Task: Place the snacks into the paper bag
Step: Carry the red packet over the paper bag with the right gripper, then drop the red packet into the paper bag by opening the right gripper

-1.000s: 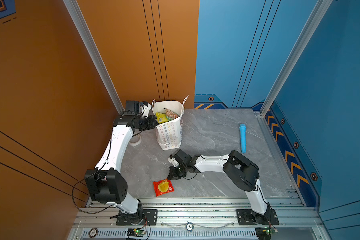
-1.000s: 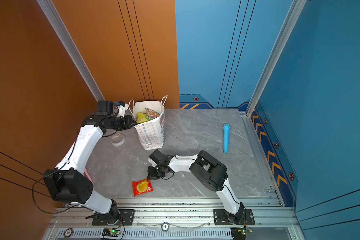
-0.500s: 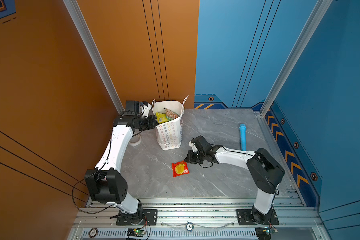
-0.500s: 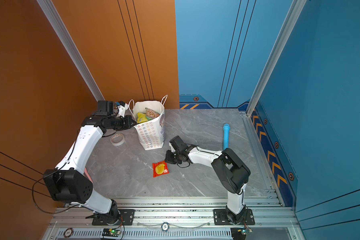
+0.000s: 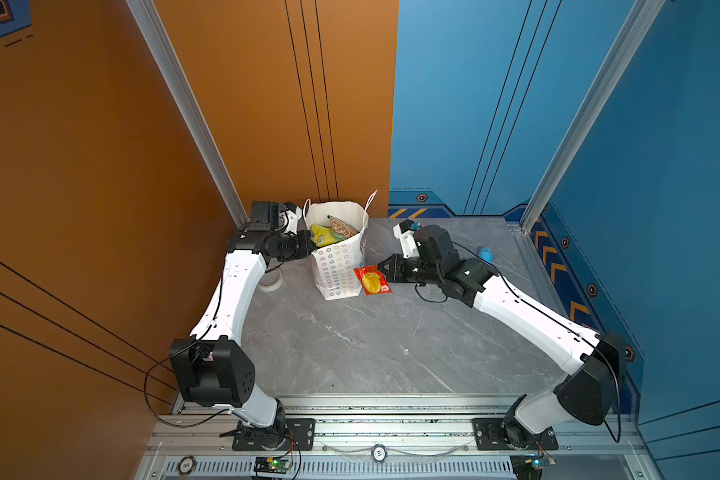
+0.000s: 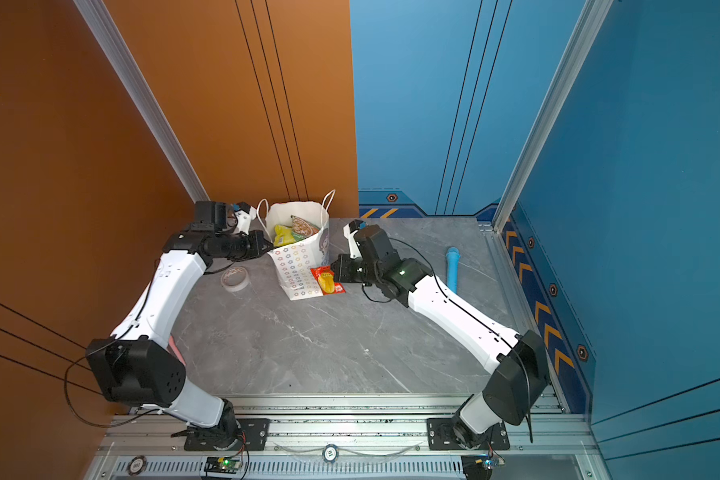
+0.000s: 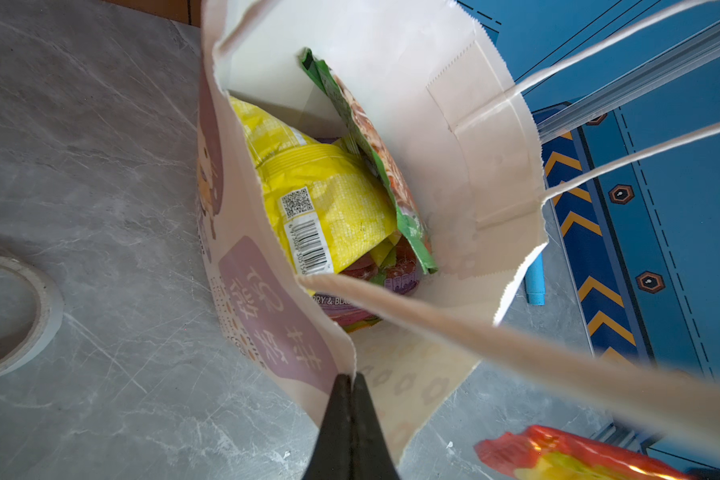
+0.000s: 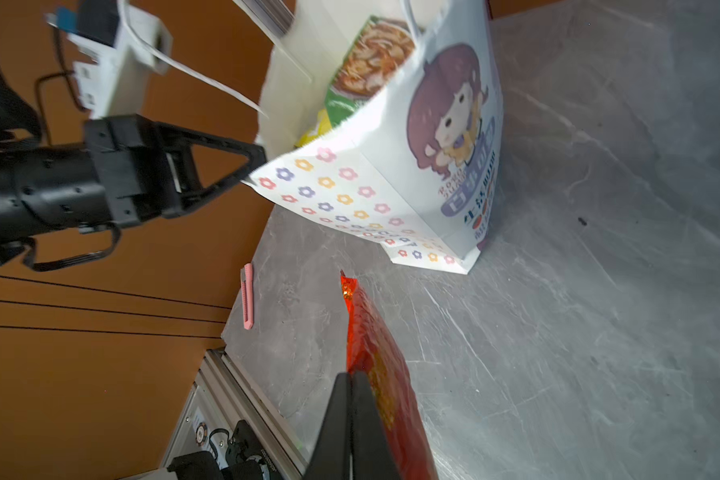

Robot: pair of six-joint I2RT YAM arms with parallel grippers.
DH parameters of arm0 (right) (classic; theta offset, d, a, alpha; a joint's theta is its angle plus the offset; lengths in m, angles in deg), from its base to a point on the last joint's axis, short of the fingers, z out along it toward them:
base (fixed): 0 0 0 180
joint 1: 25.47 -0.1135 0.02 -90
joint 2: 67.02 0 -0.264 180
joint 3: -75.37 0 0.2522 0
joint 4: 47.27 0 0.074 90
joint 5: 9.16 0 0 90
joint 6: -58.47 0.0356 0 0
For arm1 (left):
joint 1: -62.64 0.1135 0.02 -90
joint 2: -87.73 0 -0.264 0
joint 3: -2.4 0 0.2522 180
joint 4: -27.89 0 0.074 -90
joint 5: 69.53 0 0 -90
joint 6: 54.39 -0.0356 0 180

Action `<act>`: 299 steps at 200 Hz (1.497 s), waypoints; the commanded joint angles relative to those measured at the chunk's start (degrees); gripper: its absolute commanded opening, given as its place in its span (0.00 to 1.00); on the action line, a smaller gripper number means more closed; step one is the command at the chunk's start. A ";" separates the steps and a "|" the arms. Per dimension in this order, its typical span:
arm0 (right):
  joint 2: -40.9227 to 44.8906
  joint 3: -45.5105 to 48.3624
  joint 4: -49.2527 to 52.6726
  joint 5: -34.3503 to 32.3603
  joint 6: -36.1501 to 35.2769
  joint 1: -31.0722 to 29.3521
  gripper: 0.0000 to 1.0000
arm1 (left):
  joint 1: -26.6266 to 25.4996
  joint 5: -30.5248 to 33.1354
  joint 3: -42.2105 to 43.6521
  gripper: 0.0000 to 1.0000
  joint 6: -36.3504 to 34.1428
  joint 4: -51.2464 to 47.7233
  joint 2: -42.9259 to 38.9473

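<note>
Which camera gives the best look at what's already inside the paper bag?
The left wrist view: it looks down into the open paper bag, showing a yellow packet, a green pouch and a purple packet beneath. Both top views show only small yellow and green tops; the right wrist view glimpses them over the rim.

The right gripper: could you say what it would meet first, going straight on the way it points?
Probably the paper bag: the right gripper points at its flowered side, and the red pouch it holds would touch first. Depth is uncertain.
</note>
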 commanded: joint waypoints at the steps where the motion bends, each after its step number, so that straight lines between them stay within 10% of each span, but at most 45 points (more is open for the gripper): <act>1: -0.35 -4.40 1.96 -1.35 -2.52 0.13 0.00 | 0.03 0.73 0.84 0.01 -0.08 -1.49 -0.55; 169: -33.98 -49.66 0.05 0.19 -2.31 1.57 0.00 | -0.06 0.48 0.86 0.01 -0.08 -1.51 -0.37; 299: -45.92 -55.99 -1.38 4.36 3.61 2.68 0.01 | 0.15 0.17 0.86 0.01 0.03 -1.50 0.43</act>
